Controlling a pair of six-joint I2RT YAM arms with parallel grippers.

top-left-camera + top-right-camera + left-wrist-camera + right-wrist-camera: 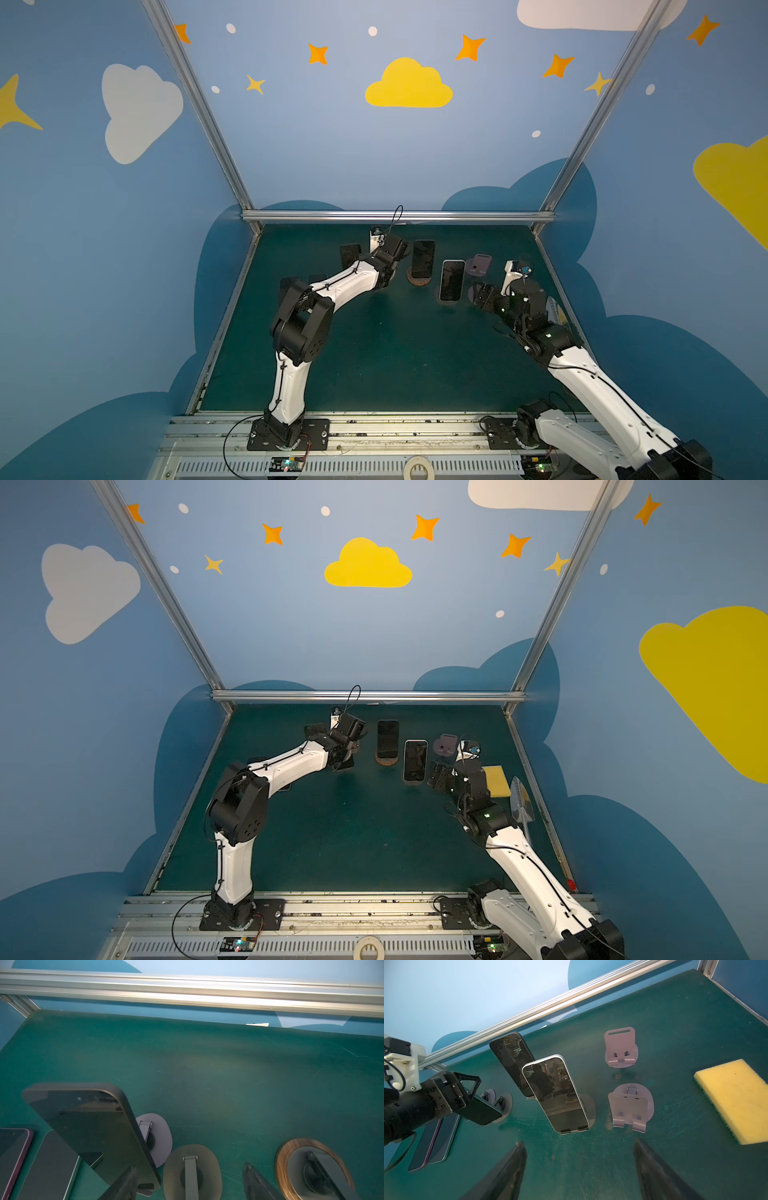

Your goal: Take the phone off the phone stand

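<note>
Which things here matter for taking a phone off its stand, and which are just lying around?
Job: left phone, black phone, white phone, and the stands under them.
Idle: sponge, empty stands, flat phones.

We log, mid-table [374, 365]: rear phone [511, 1064] on back stand [417, 281], just bhd & L of front phone [556, 1095] on mid stand [590, 1109]. R of these: far stand [620, 1049] bhd near stand [630, 1107]. Sponge [735, 1099] further R, nr table edge. L side: third phone [89, 1126] leans on left stand [158, 1140]; flat phones [444, 1136] side by side on table, L of it.
</note>
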